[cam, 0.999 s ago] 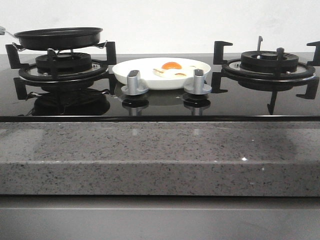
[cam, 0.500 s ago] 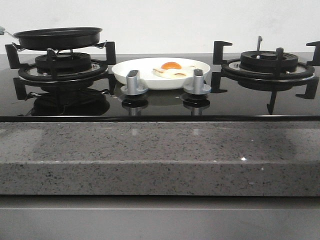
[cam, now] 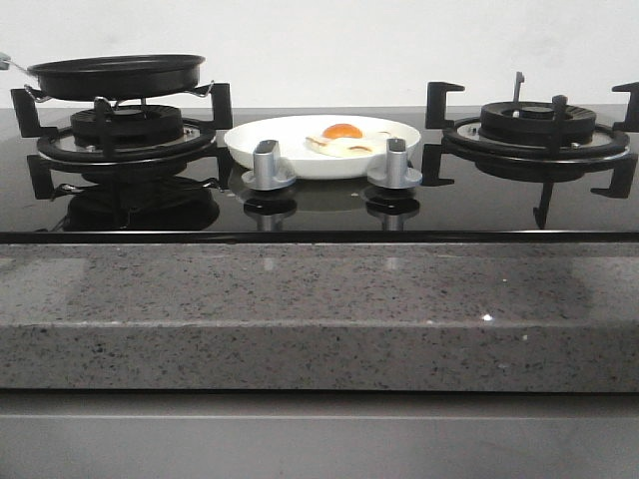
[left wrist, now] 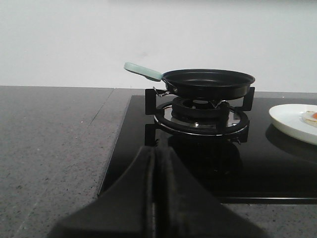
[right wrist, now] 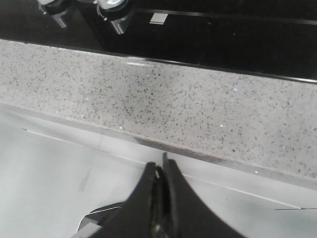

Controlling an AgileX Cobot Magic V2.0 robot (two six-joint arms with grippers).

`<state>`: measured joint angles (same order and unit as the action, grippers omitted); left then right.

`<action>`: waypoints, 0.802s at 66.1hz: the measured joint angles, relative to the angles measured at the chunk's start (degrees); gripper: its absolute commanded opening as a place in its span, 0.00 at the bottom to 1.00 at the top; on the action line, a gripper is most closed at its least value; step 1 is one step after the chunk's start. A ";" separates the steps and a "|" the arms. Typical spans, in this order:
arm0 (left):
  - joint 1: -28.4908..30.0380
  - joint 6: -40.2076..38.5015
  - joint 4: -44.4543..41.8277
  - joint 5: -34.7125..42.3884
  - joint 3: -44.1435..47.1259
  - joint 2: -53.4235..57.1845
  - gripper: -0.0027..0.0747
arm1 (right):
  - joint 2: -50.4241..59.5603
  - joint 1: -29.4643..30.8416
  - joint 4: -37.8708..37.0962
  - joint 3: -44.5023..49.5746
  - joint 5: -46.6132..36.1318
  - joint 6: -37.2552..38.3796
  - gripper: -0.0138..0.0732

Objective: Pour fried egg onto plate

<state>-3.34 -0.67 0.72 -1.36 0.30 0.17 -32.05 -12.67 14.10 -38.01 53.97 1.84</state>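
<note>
The fried egg (cam: 341, 139), orange yolk on a white edge, lies on the white plate (cam: 250, 142) at the middle of the black glass hob, behind the two knobs. The plate's rim (left wrist: 292, 121) also shows in the left wrist view. The black frying pan (cam: 118, 75) with a pale green handle (left wrist: 142, 71) sits empty on the left burner. My left gripper (left wrist: 154, 148) is shut and empty, low over the hob's left front corner, short of the pan. My right gripper (right wrist: 159, 162) is shut and empty, above the counter's front edge. Neither gripper shows in the front view.
Two silver knobs (cam: 268, 165) (cam: 395, 163) stand in front of the plate. The right burner (cam: 537, 130) with black pan supports is bare. A speckled grey stone counter (cam: 319, 314) runs along the front and to the left of the hob (left wrist: 49, 134).
</note>
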 measured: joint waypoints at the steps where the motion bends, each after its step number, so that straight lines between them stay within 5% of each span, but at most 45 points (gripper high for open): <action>1: 0.00 -0.18 -0.17 0.00 0.00 0.00 0.01 | 0.00 0.00 0.00 0.00 0.00 0.00 0.08; 53: 0.00 -0.84 -0.72 0.13 0.00 0.00 0.01 | 0.00 0.00 0.00 0.00 0.00 0.00 0.08</action>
<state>-3.34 -1.50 0.00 -1.23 0.30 0.17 -32.05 -12.67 14.10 -38.01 53.97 1.84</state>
